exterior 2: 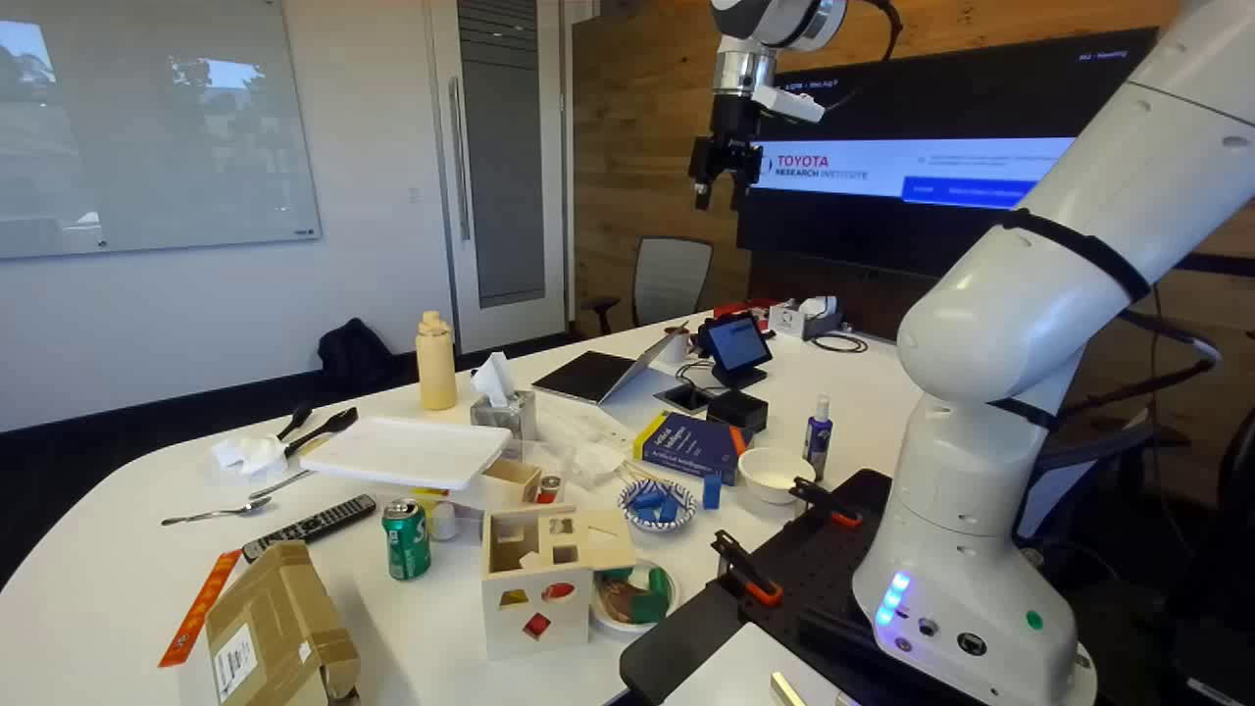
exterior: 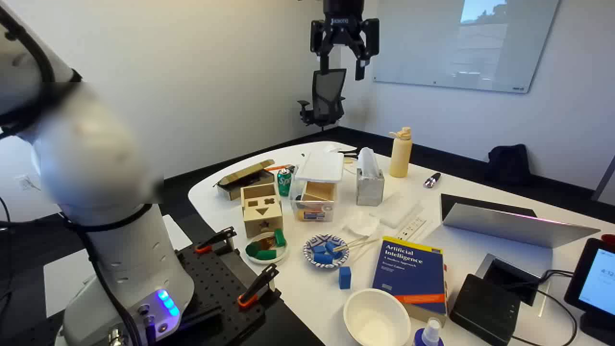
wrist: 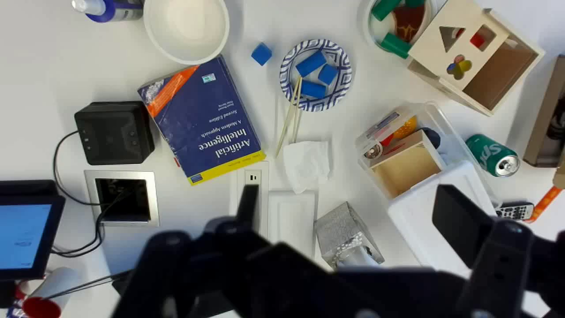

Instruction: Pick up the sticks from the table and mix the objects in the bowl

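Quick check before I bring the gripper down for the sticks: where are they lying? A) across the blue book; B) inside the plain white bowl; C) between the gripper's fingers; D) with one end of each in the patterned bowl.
D: in the wrist view the sticks reach over the rim of the patterned bowl to the blue pieces, and the gripper is open, holding nothing.

Small bowl [wrist: 346,77] white with dark-blue geometric lines; blocks in it [wrist: 311,64] plain blue, sticks [wrist: 289,116] pale straw, table [exterior 2: 118,583] white, gripper [exterior: 342,69] black. Book [wrist: 207,110] navy with yellow and orange bands, white lettering; can [wrist: 487,152] green; bottle [exterior: 400,157] pale yellow. Tissue box [wrist: 339,229] silver-grey, faintly patterned; shape-sorter [exterior 2: 510,632] pale wood-toned, larger bowl [wrist: 158,37] plain white.
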You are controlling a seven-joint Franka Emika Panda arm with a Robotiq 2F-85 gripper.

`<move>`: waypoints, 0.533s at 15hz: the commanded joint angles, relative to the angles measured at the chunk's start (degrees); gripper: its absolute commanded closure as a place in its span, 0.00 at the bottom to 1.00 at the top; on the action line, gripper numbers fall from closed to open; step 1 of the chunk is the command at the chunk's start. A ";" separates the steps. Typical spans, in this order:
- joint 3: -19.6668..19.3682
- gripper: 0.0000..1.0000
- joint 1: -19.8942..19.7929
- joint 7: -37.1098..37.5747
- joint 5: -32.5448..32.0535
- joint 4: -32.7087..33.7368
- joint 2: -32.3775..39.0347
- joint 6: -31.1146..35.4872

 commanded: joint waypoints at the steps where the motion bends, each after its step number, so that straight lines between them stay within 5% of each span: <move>1: 0.61 0.00 -0.73 -0.25 0.30 0.11 0.11 -0.10; 5: 0.32 0.00 -0.77 -0.09 0.65 -0.49 1.34 0.90; 8: -0.20 0.00 -1.25 1.01 1.47 -4.91 6.19 7.94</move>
